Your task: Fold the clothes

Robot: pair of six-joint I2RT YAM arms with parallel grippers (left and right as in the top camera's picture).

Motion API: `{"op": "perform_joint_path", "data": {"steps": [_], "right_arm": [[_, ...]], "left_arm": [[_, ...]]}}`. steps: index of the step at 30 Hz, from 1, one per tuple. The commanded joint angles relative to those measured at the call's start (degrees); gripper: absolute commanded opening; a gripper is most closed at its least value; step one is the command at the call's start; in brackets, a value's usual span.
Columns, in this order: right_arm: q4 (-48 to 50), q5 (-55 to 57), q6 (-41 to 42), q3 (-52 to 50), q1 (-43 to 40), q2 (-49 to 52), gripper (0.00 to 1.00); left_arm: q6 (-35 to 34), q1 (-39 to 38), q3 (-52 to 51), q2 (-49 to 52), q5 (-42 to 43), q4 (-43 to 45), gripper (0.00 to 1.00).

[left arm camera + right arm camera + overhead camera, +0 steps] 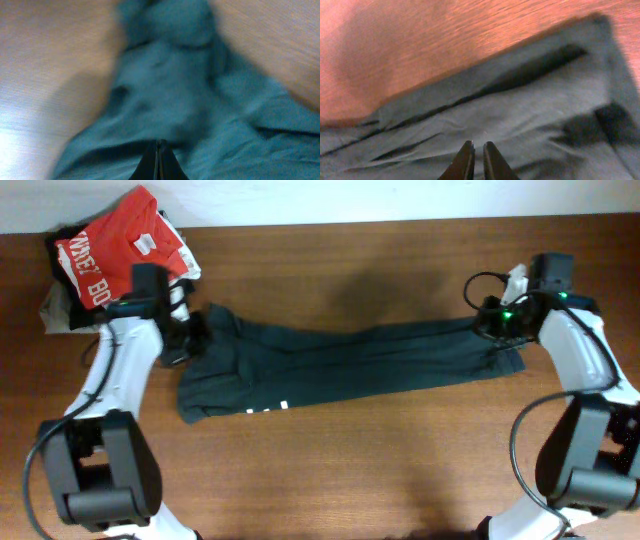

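Observation:
The dark charcoal garment (340, 370) lies stretched lengthwise across the table's middle, with white print marks (266, 408) near its front edge. My left gripper (192, 338) is at its wide left end. In the left wrist view its fingers (159, 144) are pressed together above the garment (170, 85), holding nothing. My right gripper (497, 330) is at the narrow right end. In the right wrist view its fingers (476, 145) are nearly closed, hovering empty above the garment (520, 115).
A red T-shirt with white letters (115, 245) lies on a pile of folded garments (58, 308) at the back left corner, just behind my left arm. The wooden table (350, 480) extends in front of the garment.

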Motion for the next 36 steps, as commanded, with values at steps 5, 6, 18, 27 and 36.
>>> {"op": "perform_joint_path", "data": {"steps": [5,6,18,27,36], "right_arm": [[2.62,6.23,-0.55,0.59,1.46,7.93,0.05],[2.97,7.69,-0.52,0.59,1.46,8.70,0.05],[-0.46,18.60,6.05,0.50,1.46,13.27,0.04],[-3.48,18.82,6.75,4.04,0.74,1.03,0.84],[-2.10,-7.10,-14.19,6.16,-21.66,6.73,0.99]], "left_arm": [[0.83,-5.84,0.37,11.91,-0.39,6.10,0.01],[0.83,-5.44,0.37,12.94,-0.50,6.69,0.01],[-0.26,6.23,0.39,15.87,-13.81,3.98,0.01],[1.46,9.40,10.12,13.73,-8.96,-6.56,0.01],[1.44,9.40,9.86,13.62,-8.59,-9.92,0.99]]}}
